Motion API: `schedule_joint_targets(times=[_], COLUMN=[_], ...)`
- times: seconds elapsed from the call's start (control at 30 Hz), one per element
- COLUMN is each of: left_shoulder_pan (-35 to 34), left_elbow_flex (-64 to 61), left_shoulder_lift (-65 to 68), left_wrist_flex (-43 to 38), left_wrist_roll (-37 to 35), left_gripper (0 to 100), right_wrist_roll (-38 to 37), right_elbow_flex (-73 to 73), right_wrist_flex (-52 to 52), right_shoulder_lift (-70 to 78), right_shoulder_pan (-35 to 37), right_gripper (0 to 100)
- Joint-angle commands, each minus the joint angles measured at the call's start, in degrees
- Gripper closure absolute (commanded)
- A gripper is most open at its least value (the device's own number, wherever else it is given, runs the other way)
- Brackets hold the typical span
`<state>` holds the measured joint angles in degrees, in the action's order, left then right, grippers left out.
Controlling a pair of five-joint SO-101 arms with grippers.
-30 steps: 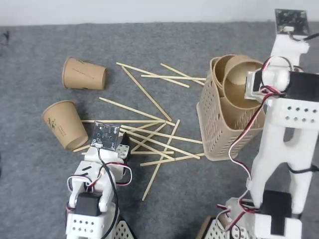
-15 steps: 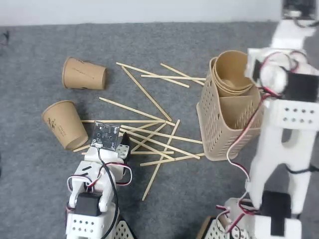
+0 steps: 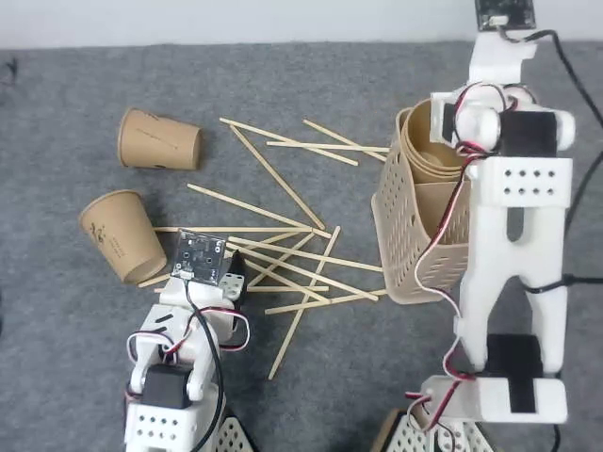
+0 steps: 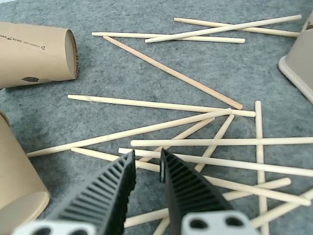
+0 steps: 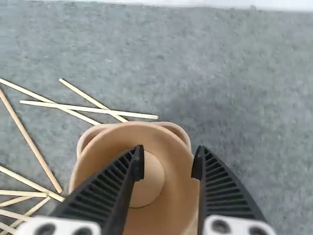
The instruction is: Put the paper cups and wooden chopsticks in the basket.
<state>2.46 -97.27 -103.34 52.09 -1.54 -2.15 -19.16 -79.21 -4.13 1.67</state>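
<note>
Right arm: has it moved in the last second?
Yes: against the basket, the right arm has shifted leftward and toward the far table edge.

table [image 3: 311, 85]: grey felt-like cloth cover, matt, fuzzy nap.
paper cups [image 3: 158, 139]: brown kraft paper, matt, smooth wall, rolled rim.
nested cup [image 5: 166, 147]: same paper, matt inside.
wooden chopsticks [image 3: 273, 174]: pale bare wood, unvarnished, smooth.
basket [image 3: 405, 235]: beige plastic, slotted wall, slight sheen.
fingers [image 4: 108, 188]: black plastic, ribbed inner faces, matt.
arm shells [image 3: 542, 202]: white plastic, smooth, faintly glossy.
</note>
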Motion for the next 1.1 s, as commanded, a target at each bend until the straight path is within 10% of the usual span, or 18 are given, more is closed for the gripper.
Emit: schedule_joint_targets(times=[0.0,0.53,1.07], left_shoulder_pan=[0.5,0.5,0.6], left_elbow_flex=[0.8,0.8,0.8], left_shoulder_lift=[-0.5,-0.5,-0.5], left_wrist_flex=[0.3,0.3,0.3], left_wrist_roll=[0.5,0.5,0.5], left_gripper=[91,91,91], right_wrist_roll=[-0.7,-7.4,-7.6], right_elbow_flex=[0.5,1.8,4.7], right_wrist_flex=[0.0,-4.1,2.8], right_shoulder_lift=[1.0,-14.1,7.1], right_shoulder_pan=[0.5,0.2,-7.1], right_gripper=[83.0,83.0,83.0])
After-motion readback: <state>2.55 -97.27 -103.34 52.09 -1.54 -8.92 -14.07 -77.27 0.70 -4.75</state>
